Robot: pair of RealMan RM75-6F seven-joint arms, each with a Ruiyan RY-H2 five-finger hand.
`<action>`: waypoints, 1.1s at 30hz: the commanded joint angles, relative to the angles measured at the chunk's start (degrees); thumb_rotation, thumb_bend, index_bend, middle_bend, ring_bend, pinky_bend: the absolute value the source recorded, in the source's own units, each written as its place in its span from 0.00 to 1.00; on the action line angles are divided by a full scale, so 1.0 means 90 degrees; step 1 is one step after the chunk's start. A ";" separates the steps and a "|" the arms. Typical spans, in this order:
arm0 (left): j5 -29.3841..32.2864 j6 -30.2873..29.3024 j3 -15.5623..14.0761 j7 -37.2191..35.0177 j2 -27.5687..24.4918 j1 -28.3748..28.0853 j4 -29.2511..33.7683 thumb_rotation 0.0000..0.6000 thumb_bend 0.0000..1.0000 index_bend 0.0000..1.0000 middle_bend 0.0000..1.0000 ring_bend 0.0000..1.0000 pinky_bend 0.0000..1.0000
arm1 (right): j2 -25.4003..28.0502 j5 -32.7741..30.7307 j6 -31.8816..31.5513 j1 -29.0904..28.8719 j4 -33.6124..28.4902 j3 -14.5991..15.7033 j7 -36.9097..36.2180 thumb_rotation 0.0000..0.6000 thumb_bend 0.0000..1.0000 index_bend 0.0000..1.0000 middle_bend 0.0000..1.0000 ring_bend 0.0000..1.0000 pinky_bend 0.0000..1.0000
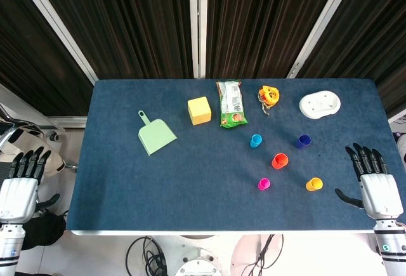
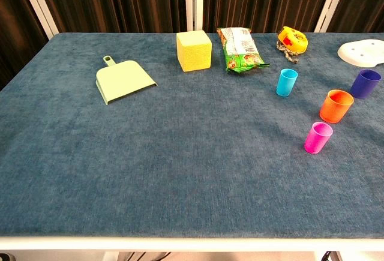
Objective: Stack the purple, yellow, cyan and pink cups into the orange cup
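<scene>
Five small cups stand upright on the blue table at right. The orange cup (image 1: 280, 160) (image 2: 336, 105) is in the middle, with the cyan cup (image 1: 255, 141) (image 2: 287, 82) behind and left of it and the purple cup (image 1: 304, 141) (image 2: 365, 83) behind and right. The pink cup (image 1: 264, 184) (image 2: 317, 137) and the yellow cup (image 1: 314, 184) stand nearer the front edge. My right hand (image 1: 374, 181) hovers at the table's right edge, fingers spread, holding nothing. My left hand (image 1: 20, 184) hangs off the left edge, also spread and holding nothing. Neither hand shows in the chest view.
At the back lie a light green dustpan (image 1: 156, 135) (image 2: 122, 80), a yellow block (image 1: 199, 110) (image 2: 193, 50), a green snack bag (image 1: 231, 103) (image 2: 241, 48), an orange-yellow toy (image 1: 269, 95) (image 2: 292, 38) and a white dish (image 1: 320, 105) (image 2: 362, 51).
</scene>
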State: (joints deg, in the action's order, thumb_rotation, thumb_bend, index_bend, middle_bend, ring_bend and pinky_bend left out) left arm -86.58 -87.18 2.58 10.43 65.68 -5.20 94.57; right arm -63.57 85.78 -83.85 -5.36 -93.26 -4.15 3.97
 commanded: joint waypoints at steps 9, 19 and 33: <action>0.0005 -0.0043 -0.0008 0.0082 -0.0027 0.0039 0.0040 1.00 0.06 0.03 0.00 0.00 0.00 | -0.0003 -0.0081 0.0046 -0.0032 0.0035 -0.0042 -0.0070 1.00 0.09 0.00 0.00 0.00 0.00; 0.0038 -0.0009 0.0010 -0.0012 0.0057 0.0027 -0.0073 1.00 0.06 0.03 0.00 0.00 0.00 | 0.0043 -0.0174 0.0175 -0.0111 0.0010 -0.0079 0.0065 1.00 0.09 0.00 0.00 0.00 0.00; -0.0013 -0.0050 -0.0030 -0.0057 0.0012 0.0074 -0.0078 1.00 0.06 0.03 0.00 0.00 0.00 | 0.0186 -0.0446 0.0558 -0.0386 -0.0180 -0.0224 0.0540 1.00 0.09 0.00 0.00 0.00 0.00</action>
State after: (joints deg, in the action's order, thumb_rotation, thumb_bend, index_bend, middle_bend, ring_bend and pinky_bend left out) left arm -86.70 -87.63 2.31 9.91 65.80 -4.55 93.86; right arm -62.01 82.32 -79.58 -8.18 -94.97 -5.68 8.31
